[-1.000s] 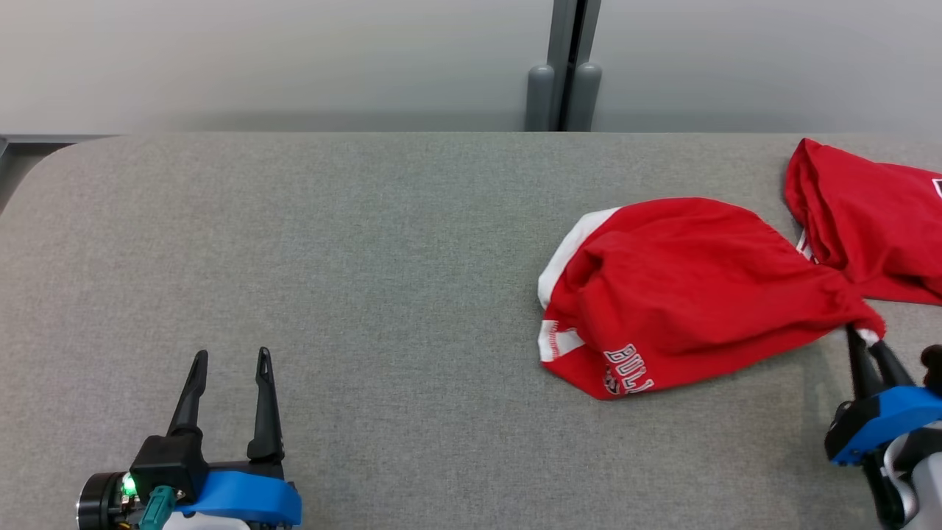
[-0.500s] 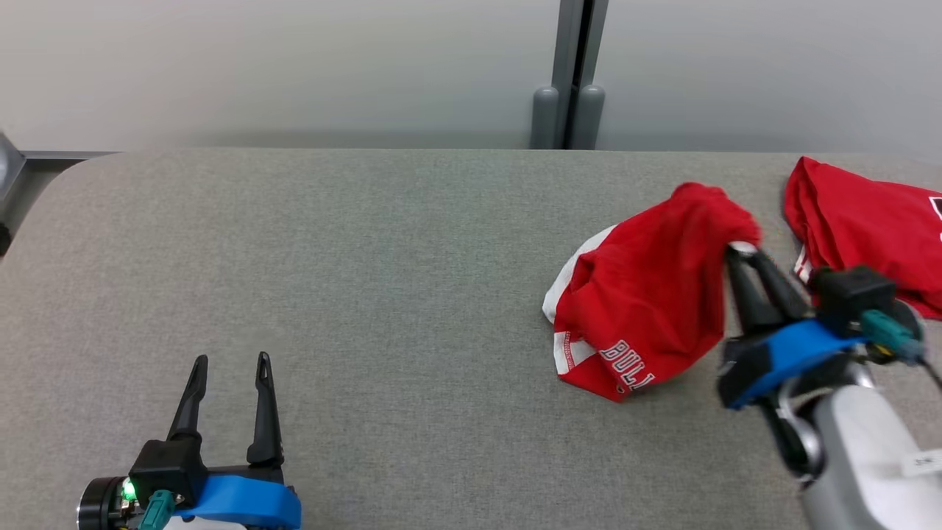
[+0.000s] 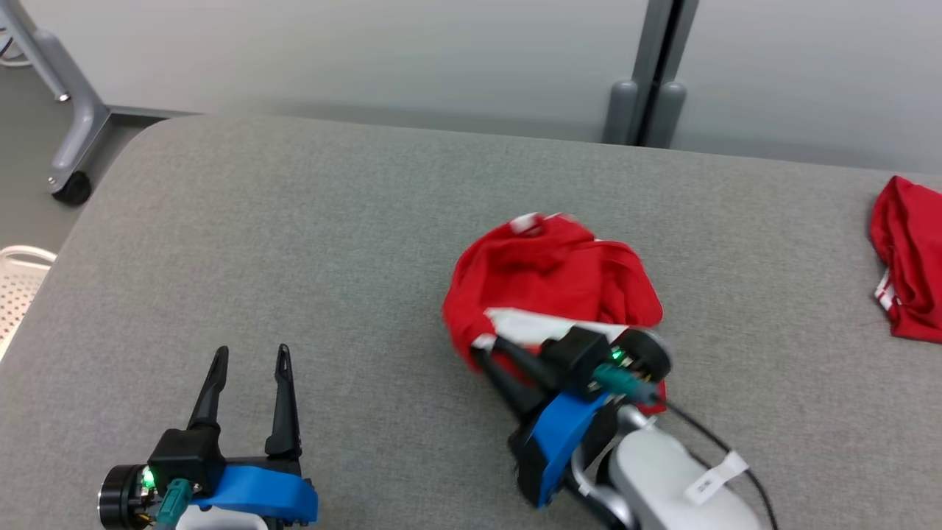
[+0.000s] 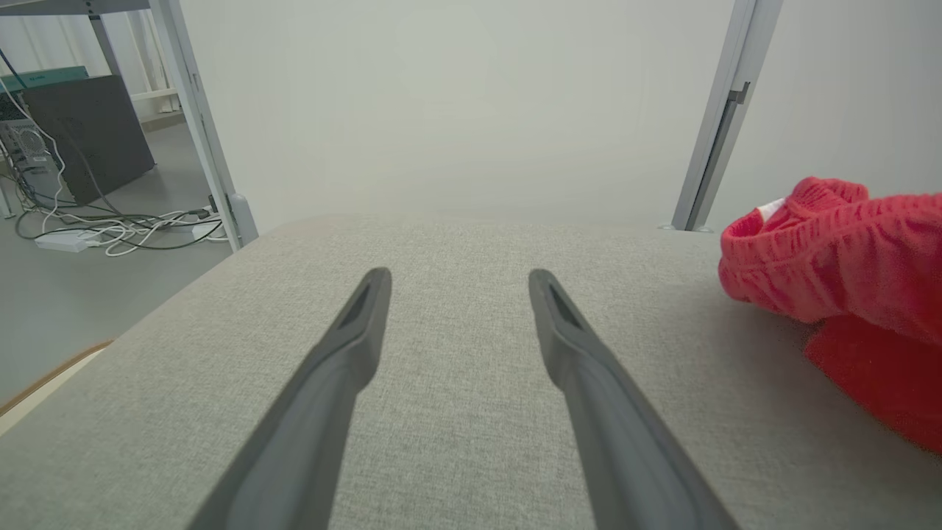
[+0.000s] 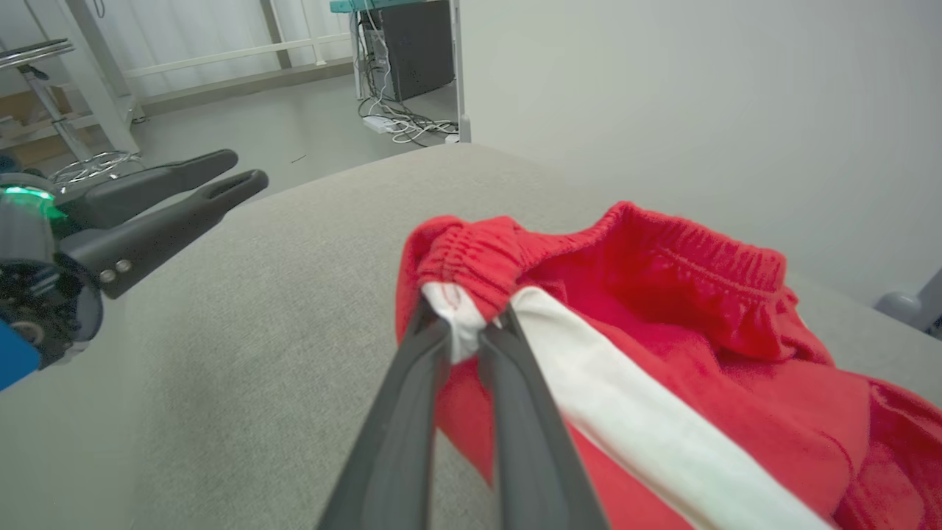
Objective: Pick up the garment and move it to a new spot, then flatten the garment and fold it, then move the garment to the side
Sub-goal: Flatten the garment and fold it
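Note:
The garment (image 3: 552, 287) is a pair of red shorts with a white side stripe, bunched up near the middle of the grey table (image 3: 368, 221). My right gripper (image 3: 489, 350) is shut on its waistband, pinching the elastic edge and white stripe (image 5: 464, 324). The garment (image 5: 662, 353) hangs in folds from the right gripper (image 5: 462, 331). My left gripper (image 3: 249, 357) stands open at the lower left, well apart from the cloth. In the left wrist view the left gripper (image 4: 456, 283) has only table between its fingers, and the garment (image 4: 839, 250) shows at the right edge.
A second red garment (image 3: 909, 269) lies at the table's right edge. Behind the table stand a grey wall and an upright post (image 3: 651, 81). Off the table's left end are a wheeled frame leg (image 3: 70, 132) and a white basket (image 3: 15, 287).
My right gripper has carried the garment leftward from the table's right side toward the middle, bunching it. The head camera has turned left. The left gripper has stayed open and moved only slightly.

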